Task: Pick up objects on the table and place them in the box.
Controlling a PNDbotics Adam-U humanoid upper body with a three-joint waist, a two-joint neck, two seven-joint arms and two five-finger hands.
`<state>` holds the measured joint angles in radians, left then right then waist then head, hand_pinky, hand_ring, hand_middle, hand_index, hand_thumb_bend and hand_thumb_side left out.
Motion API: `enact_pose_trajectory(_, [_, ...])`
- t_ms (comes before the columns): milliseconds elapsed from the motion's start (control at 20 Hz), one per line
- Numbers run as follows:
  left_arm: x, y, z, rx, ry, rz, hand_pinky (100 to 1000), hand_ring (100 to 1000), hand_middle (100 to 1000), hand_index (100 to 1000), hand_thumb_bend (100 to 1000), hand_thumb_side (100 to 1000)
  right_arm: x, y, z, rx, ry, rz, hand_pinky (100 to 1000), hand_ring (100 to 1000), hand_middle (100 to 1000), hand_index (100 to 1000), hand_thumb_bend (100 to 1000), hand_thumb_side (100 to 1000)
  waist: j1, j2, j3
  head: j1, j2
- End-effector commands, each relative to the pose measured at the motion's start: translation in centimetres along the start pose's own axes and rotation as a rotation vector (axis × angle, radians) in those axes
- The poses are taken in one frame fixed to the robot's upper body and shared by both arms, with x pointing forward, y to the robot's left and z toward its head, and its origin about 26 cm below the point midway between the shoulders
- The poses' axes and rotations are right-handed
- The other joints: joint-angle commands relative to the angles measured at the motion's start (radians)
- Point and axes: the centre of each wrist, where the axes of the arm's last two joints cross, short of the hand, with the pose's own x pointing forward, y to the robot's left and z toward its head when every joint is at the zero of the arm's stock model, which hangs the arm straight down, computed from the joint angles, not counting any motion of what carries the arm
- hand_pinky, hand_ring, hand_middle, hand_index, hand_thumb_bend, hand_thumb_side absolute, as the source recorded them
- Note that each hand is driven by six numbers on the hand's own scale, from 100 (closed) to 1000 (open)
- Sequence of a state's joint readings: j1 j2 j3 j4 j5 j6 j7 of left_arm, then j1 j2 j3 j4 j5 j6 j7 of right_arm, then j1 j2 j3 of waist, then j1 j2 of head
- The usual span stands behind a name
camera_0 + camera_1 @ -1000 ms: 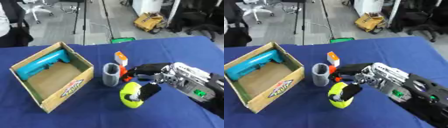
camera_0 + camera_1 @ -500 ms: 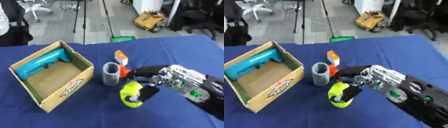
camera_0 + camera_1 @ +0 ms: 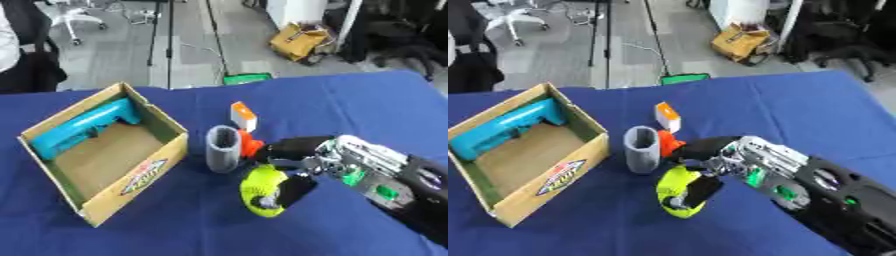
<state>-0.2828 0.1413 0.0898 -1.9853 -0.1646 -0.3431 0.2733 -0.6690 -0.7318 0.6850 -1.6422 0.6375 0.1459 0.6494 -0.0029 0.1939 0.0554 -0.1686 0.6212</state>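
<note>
Right hand [image 3: 302,162]: reached in from the right, fingers open over the yellow-green ball [image 3: 262,190], which sat low over the blue table [image 3: 367,105]. Grey cup [image 3: 222,148]: upright, beside the ball. Orange-and-white item [image 3: 244,116]: behind cup. Cardboard box [image 3: 131,181]: held 1 teal tool [image 3: 80,127].
</note>
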Motion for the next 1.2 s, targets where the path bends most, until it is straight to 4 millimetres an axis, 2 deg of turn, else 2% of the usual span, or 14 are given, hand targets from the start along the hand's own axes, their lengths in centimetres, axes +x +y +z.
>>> enact_pose_trajectory(50, [0.5,-0.1,-0.7,-0.006,-0.032,0.009,728,770,801,766,100,970,-0.4,-0.5,0.2,-0.009,0.015,0.025,866,929,919,1000,425,759,0.000,-0.010,0.001,-0.003,-0.013])
enact_pose_trajectory(700, [0.5,-0.2,-0.8,-0.008,-0.033,0.018,728,765,793,757,100,969,-1.1,0.3,-0.6,0.012,0.026,0.037,865,926,913,992,430,746,0.001,-0.004,0.004,-0.007,-0.022])
enact_pose_trajectory(1200, [0.5,-0.2,-0.7,-0.011,-0.031,0.018,727,764,791,754,100,969,-1.4,0.1,-0.8,0.006,0.029,0.060,874,926,913,989,418,760,-0.002,-0.002,0.005,-0.009,-0.021])
